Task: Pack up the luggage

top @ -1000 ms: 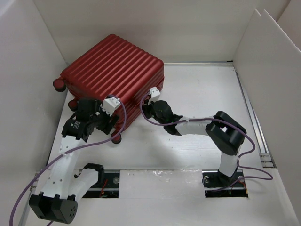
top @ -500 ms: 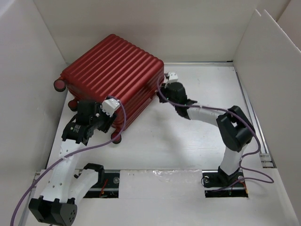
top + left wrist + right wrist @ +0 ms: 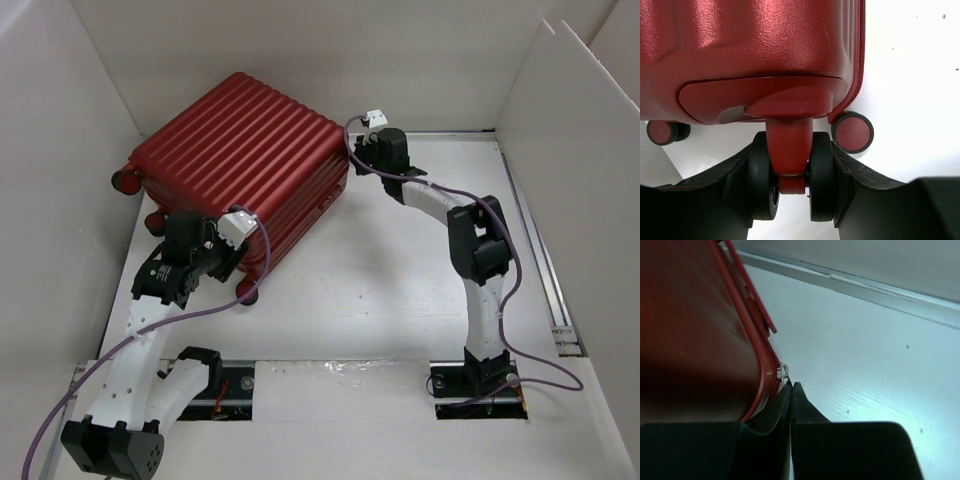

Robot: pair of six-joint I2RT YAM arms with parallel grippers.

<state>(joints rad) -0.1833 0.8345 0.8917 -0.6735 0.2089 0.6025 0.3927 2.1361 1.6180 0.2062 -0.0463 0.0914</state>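
Left wrist view: dark red ribbed hard-shell suitcase (image 3: 765, 45), zipped, on tabletop (image 3: 910, 75), directly ahead of left end effector (image 3: 790, 185), which clamps its red handle, likely to anchor it. Pinched fully closed, right end effector (image 3: 791, 390) touches zipper slider (image 3: 782, 372); whether it holds the slider cannot be told.
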